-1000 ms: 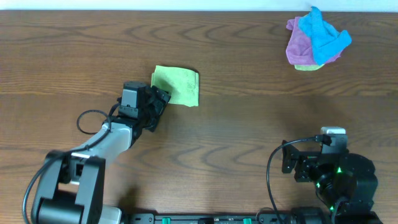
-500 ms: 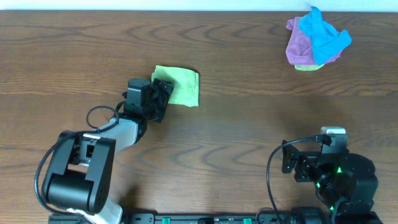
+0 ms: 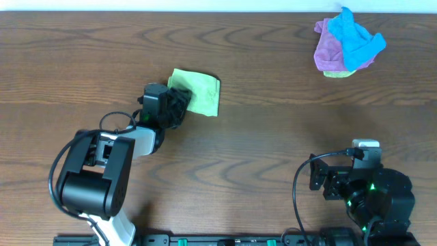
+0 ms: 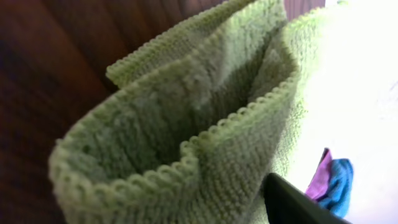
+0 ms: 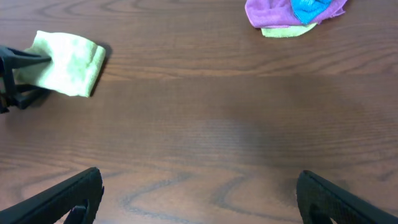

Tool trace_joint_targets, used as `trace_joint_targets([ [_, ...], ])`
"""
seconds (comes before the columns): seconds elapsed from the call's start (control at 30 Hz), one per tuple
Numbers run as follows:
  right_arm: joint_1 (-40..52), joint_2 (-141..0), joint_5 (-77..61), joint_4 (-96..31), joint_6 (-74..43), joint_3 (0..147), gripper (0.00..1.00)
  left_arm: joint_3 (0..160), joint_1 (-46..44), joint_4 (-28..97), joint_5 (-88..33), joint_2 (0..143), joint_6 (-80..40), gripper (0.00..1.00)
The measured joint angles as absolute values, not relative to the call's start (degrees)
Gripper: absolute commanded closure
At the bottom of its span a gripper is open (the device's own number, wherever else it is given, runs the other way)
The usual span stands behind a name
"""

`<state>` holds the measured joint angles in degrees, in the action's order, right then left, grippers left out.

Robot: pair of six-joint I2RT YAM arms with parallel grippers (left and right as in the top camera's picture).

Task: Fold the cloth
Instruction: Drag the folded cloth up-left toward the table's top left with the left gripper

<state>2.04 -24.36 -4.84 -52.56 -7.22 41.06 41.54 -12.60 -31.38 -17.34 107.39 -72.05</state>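
Starting at L side: L gripper (image 3: pixel 179 101) sits against the left edge of the lime-green folded terry cloth (image 3: pixel 201 94). Fingers are at that edge; cannot tell if clamped on it or only around it. Cloth lies in layers on the brown wood-grain table (image 3: pixel 273 137), left of centre. L wrist cam: looped hems stacked, filling the view. R gripper (image 5: pixel 199 180) near right, fingers spread wide, nothing between. Far right: crumpled purple cloth (image 3: pixel 326 51) w/ bright blue cloth (image 3: pixel 351 34) on top, well apart from the green one.
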Motion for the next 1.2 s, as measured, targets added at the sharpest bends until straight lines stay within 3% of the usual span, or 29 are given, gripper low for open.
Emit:
trace_joint_targets([
  [0.17,2.0,-24.4,-4.8,-52.6,-7.2,41.1,0.01,41.3,-12.6,-33.6,-17.1,109.6,-67.8,0.91],
  [0.2,2.0,-24.4,-4.8,-52.6,-7.2,41.1,0.01,41.3,-12.7,-33.8,-17.1,109.9,-67.0,0.94],
  [0.43,2.0,-24.4,-4.8,-52.6,-7.2,41.1,0.01,40.9,-11.7,-38.0,-19.5,111.7,-58.2,0.94],
  [0.63,2.0,-24.4,-4.8,-52.6,-7.2,41.1,0.01,43.1,-5.7,-36.9,-27.8,112.1,-53.4,0.94],
  [0.93,2.0,-24.4,-4.8,-52.6,-7.2,41.1,0.01,60.9,4.1,-15.2,-35.2,111.7,-49.5,0.94],
  [1.2,2.0,-24.4,-4.8,-52.6,-7.2,41.0,0.01,75.4,9.1,-3.2,-31.7,111.6,-44.8,0.94],
])
